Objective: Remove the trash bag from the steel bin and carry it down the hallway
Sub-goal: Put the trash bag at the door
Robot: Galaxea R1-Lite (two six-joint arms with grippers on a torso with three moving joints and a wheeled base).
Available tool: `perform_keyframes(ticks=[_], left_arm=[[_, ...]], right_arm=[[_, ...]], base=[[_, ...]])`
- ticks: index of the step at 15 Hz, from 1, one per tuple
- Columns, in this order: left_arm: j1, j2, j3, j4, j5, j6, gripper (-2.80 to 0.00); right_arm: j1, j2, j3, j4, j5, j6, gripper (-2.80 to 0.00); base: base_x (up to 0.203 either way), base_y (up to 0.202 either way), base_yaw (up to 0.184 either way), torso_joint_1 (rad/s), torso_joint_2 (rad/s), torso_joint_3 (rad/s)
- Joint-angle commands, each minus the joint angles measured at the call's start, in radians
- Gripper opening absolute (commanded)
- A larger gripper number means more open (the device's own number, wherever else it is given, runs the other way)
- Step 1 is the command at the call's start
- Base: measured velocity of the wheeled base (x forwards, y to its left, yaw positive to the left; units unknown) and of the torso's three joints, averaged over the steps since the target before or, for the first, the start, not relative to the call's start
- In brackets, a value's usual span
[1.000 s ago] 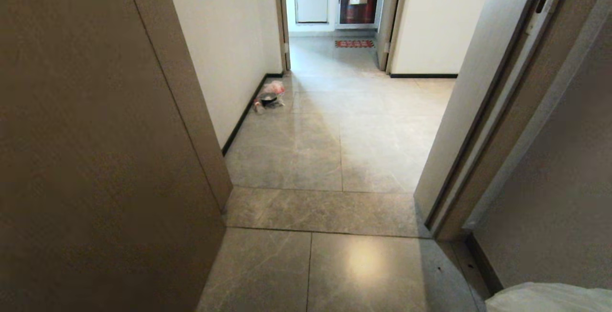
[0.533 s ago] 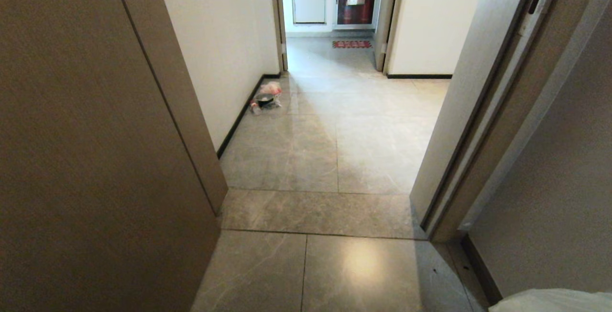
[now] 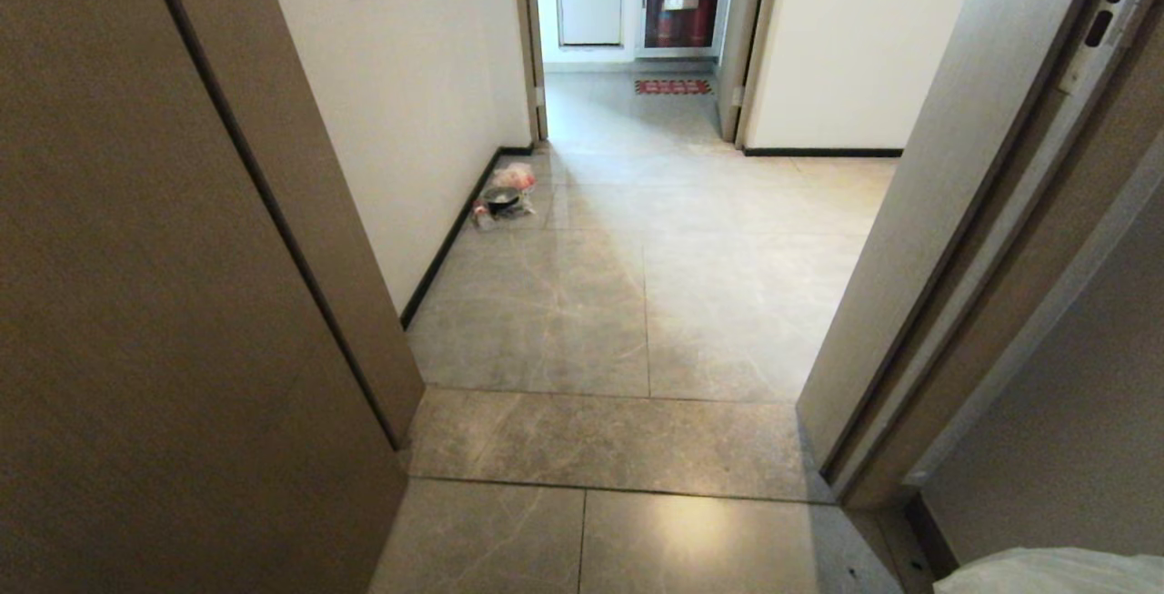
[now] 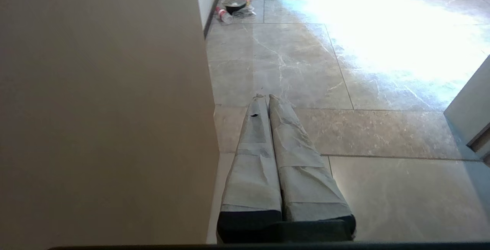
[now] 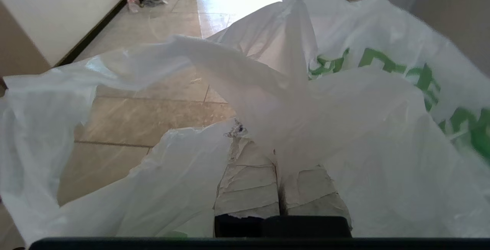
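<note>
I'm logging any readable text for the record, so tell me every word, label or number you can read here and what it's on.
Nothing can be read for certain.
Trash bag, pinched in the shut right tool: green print, partly folded and blurred, unreadable.
Red door mat down the hallway: pattern too small to tell.
Litter by the wall: any labels too small.

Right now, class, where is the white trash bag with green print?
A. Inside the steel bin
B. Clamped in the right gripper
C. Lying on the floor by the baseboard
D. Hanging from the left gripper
B: in the right wrist view the right gripper is shut on the trash bag, whose plastic bunches between its fingers.
</note>
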Motion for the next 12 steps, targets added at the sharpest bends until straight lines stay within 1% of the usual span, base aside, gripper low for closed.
perform_keyframes(ticks=[1, 12], left_arm=[[0.000, 0.002, 0.000, 0.000, 0.000, 0.000, -2.80], [0.000, 0.002, 0.000, -0.002, 0.000, 0.000, -2.80]], right_arm=[[0.000, 0.001, 0.000, 0.000, 0.000, 0.000, -2.80], [0.000, 0.001, 0.000, 0.000, 0.000, 0.000, -2.80]], base=[[0.193, 0.000, 0.002, 0.002, 0.00, 0.005], [0.192, 0.000, 0.000, 0.002, 0.00, 0.002]])
